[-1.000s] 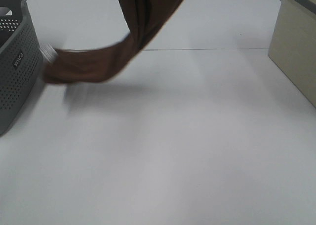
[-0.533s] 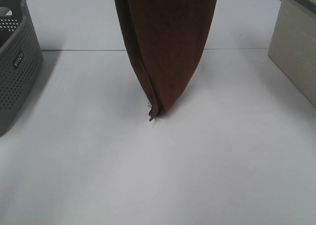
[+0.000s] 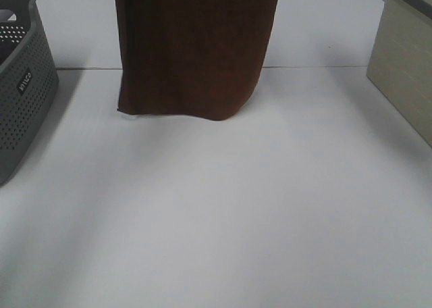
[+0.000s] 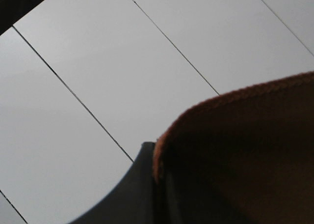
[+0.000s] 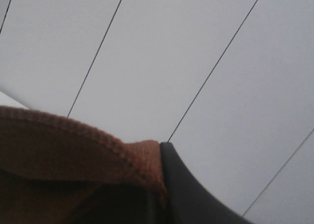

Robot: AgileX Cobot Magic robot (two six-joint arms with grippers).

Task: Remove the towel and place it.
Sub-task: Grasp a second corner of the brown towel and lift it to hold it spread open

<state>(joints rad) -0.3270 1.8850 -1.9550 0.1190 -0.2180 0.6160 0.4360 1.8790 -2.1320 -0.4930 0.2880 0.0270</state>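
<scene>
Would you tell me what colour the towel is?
The towel is dark brown, clearest in the exterior high view.

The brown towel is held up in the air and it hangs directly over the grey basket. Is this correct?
Not quite. The towel is held up in the air, but it does not hang over the basket. It hangs over the white table, and the basket stands apart from it at the left edge. The exterior high view shows this.
</scene>
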